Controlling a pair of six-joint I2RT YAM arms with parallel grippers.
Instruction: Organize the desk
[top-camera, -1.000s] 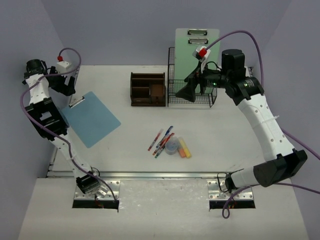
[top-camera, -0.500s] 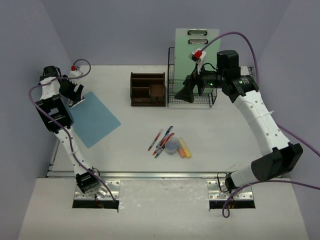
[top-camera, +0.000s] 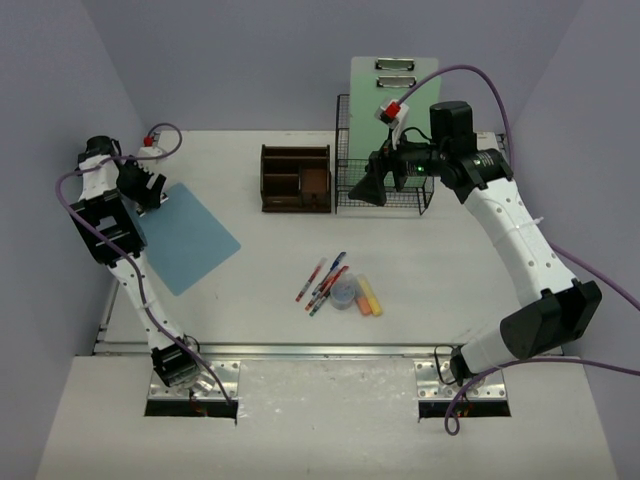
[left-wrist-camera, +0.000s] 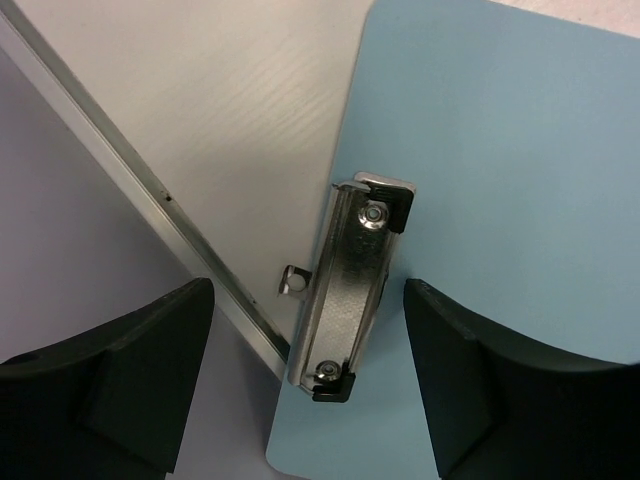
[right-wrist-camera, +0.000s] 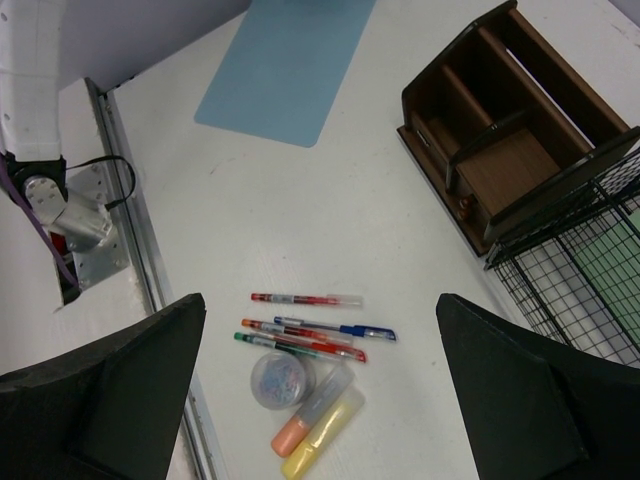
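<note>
Desk (top-camera: 440, 250) is lying long axis left-right, rail (top-camera: 330, 349) near side. L hand (left-wrist-camera: 308, 300) is hanging open astride clip (left-wrist-camera: 358, 270), holding nothing; R hand (right-wrist-camera: 320, 305) is gaping, empty.

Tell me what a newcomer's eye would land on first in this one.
The blue clipboard at the left edge of the desk stands out, with the left gripper open astride its metal clip. A green clipboard stands upright in the wire rack at the back, the open right gripper hovering by it. Pens and highlighters lie loose mid-desk.
</note>
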